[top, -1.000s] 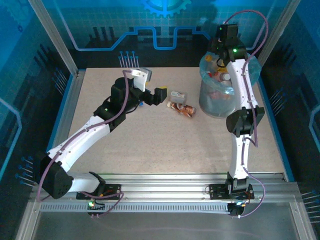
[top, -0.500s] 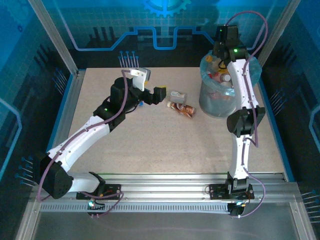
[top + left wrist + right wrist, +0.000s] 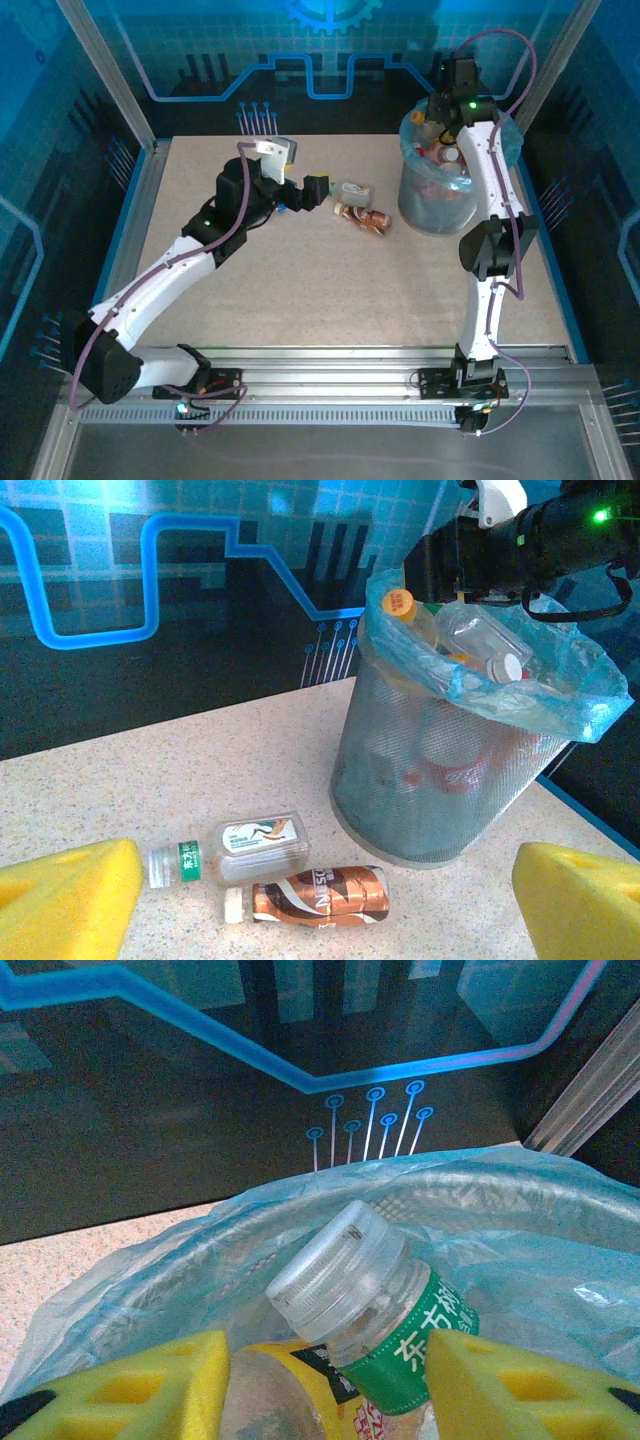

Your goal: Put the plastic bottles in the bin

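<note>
Table: speckled beige top (image 3: 330,290), both arms bolted at its near edge, blue-lit panels behind.
Right arm: the white arm (image 3: 490,200) stretches straight across the bin in the top view and covers part of the rim's right side.
Bin: the grey mesh bin (image 3: 400,780) stands upright at the table's far right.
Liner: the blue bag (image 3: 560,695) folds out over the rim, crumpled and translucent.
Bin load: bottles are heaped up to the rim. Through mesh and bag they are just red and white blurs, so there's no counting them.
Left claw: the left claw (image 3: 308,190) is out over mid-table, just left of two loose bottles, with its yellow pads (image 3: 65,895) flung wide and nothing between them.
Right claw: the right claw (image 3: 440,112) is up over the bin's far rim, and its pads (image 3: 150,1385) flank a bottle neck.
Green-band bottle: the bottle (image 3: 350,1290) has a clear cap and sits tilted above the liner, lower body cut off by the frame edge. It looks loose, with a gap between it and the left pad.
Clear bottle: this one (image 3: 240,845) lies on its side on the table, left of the bin.
Brown bottle: it (image 3: 320,895) lies on its side just beside the clear one, on the nearer side.
Orange cap: the cap (image 3: 398,604) pokes above the rim on the bin's left.
</note>
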You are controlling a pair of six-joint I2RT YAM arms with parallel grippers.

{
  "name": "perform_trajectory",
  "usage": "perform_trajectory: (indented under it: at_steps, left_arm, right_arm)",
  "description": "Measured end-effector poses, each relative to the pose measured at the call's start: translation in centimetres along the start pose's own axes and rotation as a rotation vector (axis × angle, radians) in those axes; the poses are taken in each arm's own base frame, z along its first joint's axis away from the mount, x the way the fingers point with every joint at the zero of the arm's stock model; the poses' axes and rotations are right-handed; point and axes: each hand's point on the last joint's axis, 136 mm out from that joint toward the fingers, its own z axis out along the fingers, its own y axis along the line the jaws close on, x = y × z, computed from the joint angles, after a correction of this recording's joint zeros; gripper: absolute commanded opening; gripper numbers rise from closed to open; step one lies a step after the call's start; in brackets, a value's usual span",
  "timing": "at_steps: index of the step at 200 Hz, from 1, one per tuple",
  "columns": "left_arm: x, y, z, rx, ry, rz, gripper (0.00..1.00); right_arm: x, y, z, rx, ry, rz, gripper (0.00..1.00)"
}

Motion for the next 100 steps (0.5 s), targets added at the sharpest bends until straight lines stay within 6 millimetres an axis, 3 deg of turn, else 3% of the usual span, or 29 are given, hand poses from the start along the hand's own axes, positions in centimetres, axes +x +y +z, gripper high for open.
perform_trajectory:
  at_steps: [100]
  left_arm:
    - [0.1, 0.2, -1.7, -0.016, -0.014, 0.001, 0.96]
  right_arm:
    - [0.1, 0.1, -0.1, -0.012, 0.009, 0.032, 0.62]
